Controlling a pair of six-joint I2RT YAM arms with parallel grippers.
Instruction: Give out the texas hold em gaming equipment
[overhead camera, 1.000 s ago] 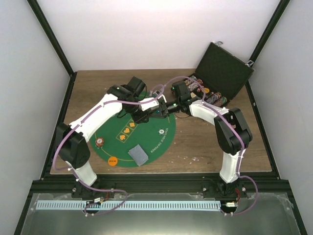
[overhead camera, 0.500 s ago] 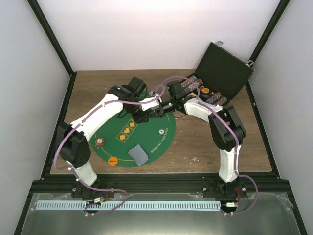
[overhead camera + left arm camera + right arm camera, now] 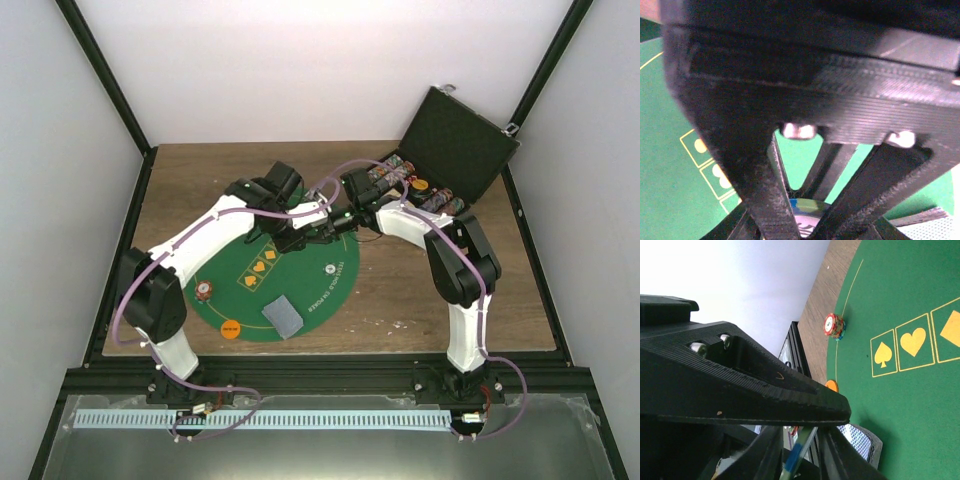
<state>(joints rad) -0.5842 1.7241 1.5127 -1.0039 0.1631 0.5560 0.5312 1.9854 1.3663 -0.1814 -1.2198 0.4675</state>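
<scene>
Since the earlier overhead view, the right arm has moved only slightly left, and its right gripper (image 3: 798, 464) still meets the left gripper (image 3: 809, 221) above the far half of the green mat (image 3: 330, 285).

In the left wrist view you see the left fingers drawn together on a poker chip (image 3: 805, 225), gripping it at its edges. In the right wrist view the same chip stands edge-on between the right fingers, which sit narrow around it. You cannot tell whether their pads press it yet.

This reads as a hand-over, and that is where the risk lies. If you let the left side go before the right has a firm hold, the thin chip could drop on its rim and roll off the mat. Both sets of fingers crowd one small disc, so a slight misalignment could knock it askew.

The held chip shows a blue-and-white striped rim and a glossy face. A short chip stack (image 3: 203, 290), red and white, rests at the mat's left. An orange disc (image 3: 230, 327) lies by its near edge. A grey-blue, cross-hatched deck of cards (image 3: 282, 316) lies just beside that. More chips (image 3: 398, 178) remain in the black case (image 3: 462, 140).
</scene>
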